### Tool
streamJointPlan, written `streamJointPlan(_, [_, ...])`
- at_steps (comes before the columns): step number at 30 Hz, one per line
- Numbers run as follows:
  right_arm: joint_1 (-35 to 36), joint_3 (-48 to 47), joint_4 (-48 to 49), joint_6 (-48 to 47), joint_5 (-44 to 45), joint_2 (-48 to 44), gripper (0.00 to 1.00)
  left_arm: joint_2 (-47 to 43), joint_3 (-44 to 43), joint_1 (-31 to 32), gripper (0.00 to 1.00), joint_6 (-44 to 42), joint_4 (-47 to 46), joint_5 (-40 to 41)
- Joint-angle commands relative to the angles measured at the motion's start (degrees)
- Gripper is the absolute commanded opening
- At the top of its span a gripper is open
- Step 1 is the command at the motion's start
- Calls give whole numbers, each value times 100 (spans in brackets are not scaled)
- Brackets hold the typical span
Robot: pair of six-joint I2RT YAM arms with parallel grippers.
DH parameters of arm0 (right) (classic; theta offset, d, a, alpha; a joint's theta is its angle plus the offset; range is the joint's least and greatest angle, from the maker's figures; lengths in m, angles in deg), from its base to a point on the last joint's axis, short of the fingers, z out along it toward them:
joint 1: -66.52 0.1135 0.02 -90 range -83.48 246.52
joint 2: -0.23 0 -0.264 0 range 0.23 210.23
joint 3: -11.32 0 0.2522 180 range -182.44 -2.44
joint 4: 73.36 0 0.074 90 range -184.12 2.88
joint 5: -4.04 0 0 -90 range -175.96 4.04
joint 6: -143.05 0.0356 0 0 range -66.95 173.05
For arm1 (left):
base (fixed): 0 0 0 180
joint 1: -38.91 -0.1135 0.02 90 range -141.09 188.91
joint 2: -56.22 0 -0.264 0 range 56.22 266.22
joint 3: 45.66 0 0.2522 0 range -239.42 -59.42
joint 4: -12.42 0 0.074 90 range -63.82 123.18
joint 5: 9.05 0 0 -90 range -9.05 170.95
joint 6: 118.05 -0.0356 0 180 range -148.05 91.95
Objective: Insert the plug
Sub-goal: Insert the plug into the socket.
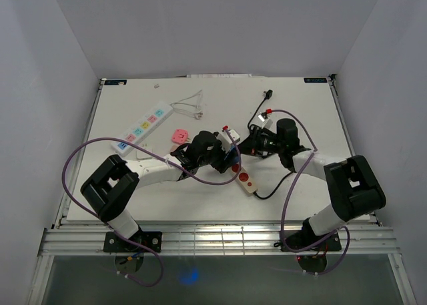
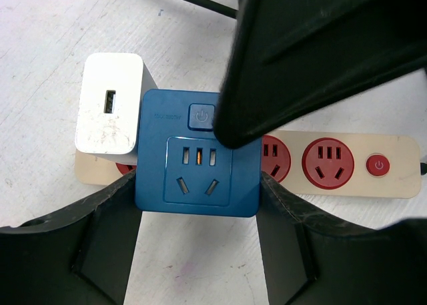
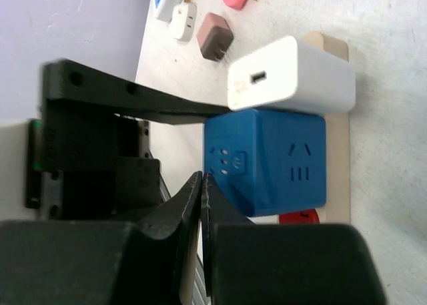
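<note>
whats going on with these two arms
The left hand grips a blue cube-shaped socket adapter from both sides. The adapter sits on a beige power strip with red sockets, right beside a white charger block. The right hand is shut, its tip at the cube's face. Whether the cube is fully seated cannot be told.

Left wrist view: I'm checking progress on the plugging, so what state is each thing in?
beige power strip, lying flat, two red sockets free.
blue adapter cube, standing on the strip, gripped at both sides.
white charger, standing on the strip against the cube, nothing plugged into it.
left hand, closed on the cube.
right hand, shut, empty, tip at the cube's top.
</note>
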Motion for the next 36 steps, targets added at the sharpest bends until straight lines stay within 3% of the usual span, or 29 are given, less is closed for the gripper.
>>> streamJointPlan(1, [1, -662, -709, -223, 142, -408, 8, -145, 58, -71, 70, 84, 94, -50])
streamJointPlan(4, [10, -997, -1140, -276, 290, -690, 8, -154, 41, -71, 70, 84, 86, -50])
streamJointPlan(8, [98, -630, -940, -276, 414, -464, 8, -171, 32, -80, 69, 84, 103, -68])
streamJointPlan(14, [238, 513, 237, -40, 318, 933, 8, -189, 32, -79, 70, 84, 112, -50])
streamJointPlan(17, [239, 567, 730, 277, 89, 1015, 8, -207, 41, -80, 70, 102, 103, -59])
streamJointPlan(29, [274, -724, -1272, -153, 546, -742, 8, -216, 58, -88, 70, 128, 94, -32])
streamJointPlan(33, [282, -383, -1054, -241, 722, -603, 8, -233, 58, -88, 70, 128, 94, -41])
streamJointPlan(36, [282, -85, -652, -346, 704, 116, 8, -233, 50, -97, 70, 137, 86, -59])
